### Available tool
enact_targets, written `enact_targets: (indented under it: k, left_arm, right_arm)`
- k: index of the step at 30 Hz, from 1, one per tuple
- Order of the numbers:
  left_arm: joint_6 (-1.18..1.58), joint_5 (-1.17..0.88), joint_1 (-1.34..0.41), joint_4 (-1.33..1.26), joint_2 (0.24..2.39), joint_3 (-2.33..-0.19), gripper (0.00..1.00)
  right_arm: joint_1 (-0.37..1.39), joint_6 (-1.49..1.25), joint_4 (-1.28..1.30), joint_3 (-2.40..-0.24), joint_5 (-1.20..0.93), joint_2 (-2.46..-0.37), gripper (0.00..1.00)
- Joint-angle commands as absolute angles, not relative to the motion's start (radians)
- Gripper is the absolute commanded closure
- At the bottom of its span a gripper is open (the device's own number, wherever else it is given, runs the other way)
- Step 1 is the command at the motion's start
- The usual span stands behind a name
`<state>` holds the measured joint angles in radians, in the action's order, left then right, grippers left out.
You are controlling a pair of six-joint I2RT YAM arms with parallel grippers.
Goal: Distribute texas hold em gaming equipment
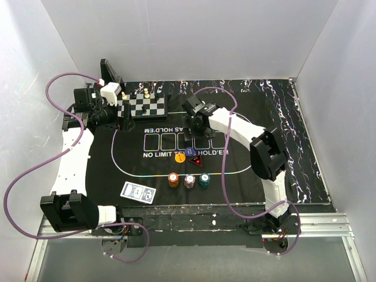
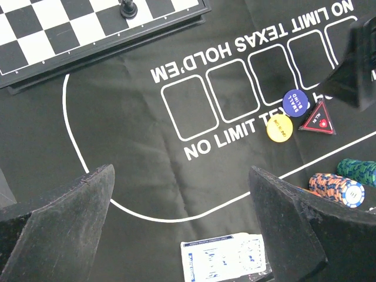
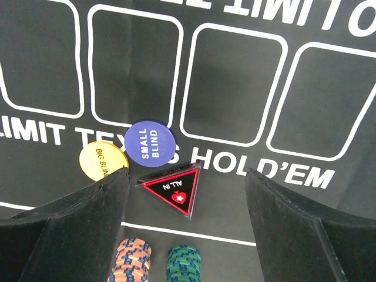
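1. Hovering over the middle of the black mat, the right gripper has its fingers spread wide and isn't pinching anything; the red triangular marker lies right under the gap
2. Just left of the marker are the blue disc and the yellow disc, edges touching
3. Nearer: a row of chip stacks, left to right orange, white-pink, teal
4. The blue-backed cards lie flat at the mat's near left
5. The left gripper is spread too, empty, by the chessboard at far left
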<state>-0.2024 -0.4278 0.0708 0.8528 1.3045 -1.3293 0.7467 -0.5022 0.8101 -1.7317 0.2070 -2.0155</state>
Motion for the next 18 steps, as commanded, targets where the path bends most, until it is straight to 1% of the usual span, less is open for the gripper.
enact_targets:
  k: [1, 12, 18]
  left_arm:
    - [-0.175, -0.442, 0.078, 0.859, 1.312, -1.379, 0.02]
    - [-0.158, -0.426, 0.095, 0.857, 1.302, -1.361, 0.02]
    - [-0.15, -0.426, 0.103, 0.854, 1.302, -1.362, 0.02]
  right_arm:
    - [0.788, -0.531, 0.784, -1.786, 0.212, -2.063, 0.15]
    - [0.838, -0.597, 0.744, -1.786, 0.23, -2.146, 0.16]
    - [0.839, -0.609, 0.735, -1.76, 0.233, -2.177, 0.22]
